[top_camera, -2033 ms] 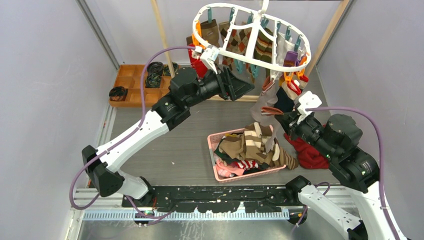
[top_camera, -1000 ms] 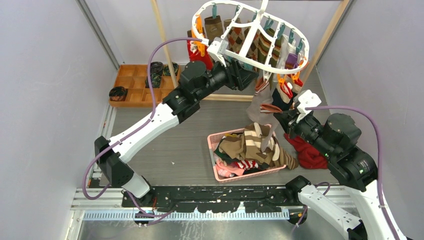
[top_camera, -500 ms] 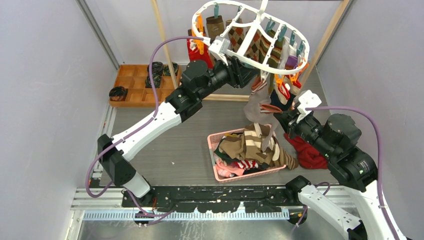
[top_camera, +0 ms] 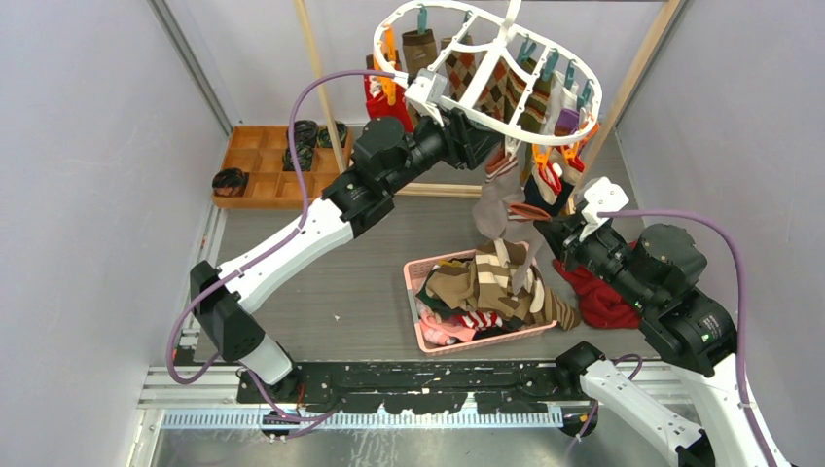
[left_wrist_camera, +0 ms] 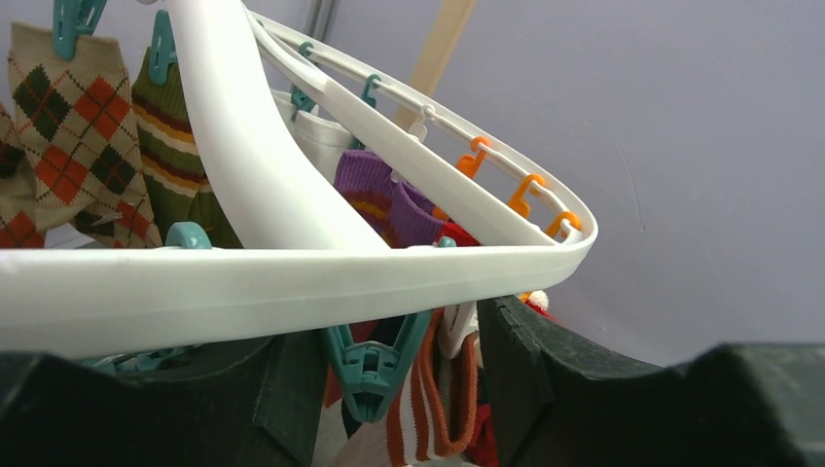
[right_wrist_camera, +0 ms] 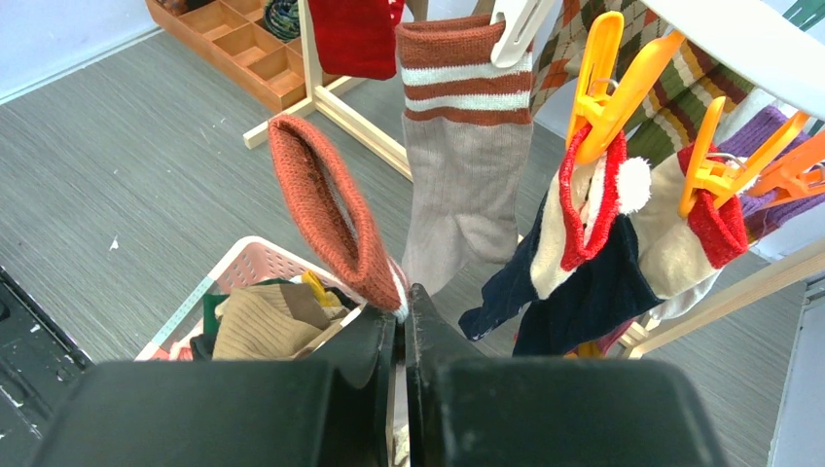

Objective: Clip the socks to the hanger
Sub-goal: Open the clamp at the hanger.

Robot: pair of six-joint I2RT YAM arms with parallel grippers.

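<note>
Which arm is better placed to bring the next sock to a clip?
Right. The right fingers are shut on a rust-cuffed sock, held up beside the clipped socks. The left fingers stand apart around a teal clip under the hanger rim, holding no sock.

Overhead, two wrist close-ups; common hanger (top_camera: 484, 78)

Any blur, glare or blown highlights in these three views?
Top external: even light, sharp, faint shadows by the pink basket. Left wrist: white hanger looms near the lens, bright but not blown out; left tool dark. Right wrist: rust-cuffed sock crisp, right tool near black, no glare.
</note>
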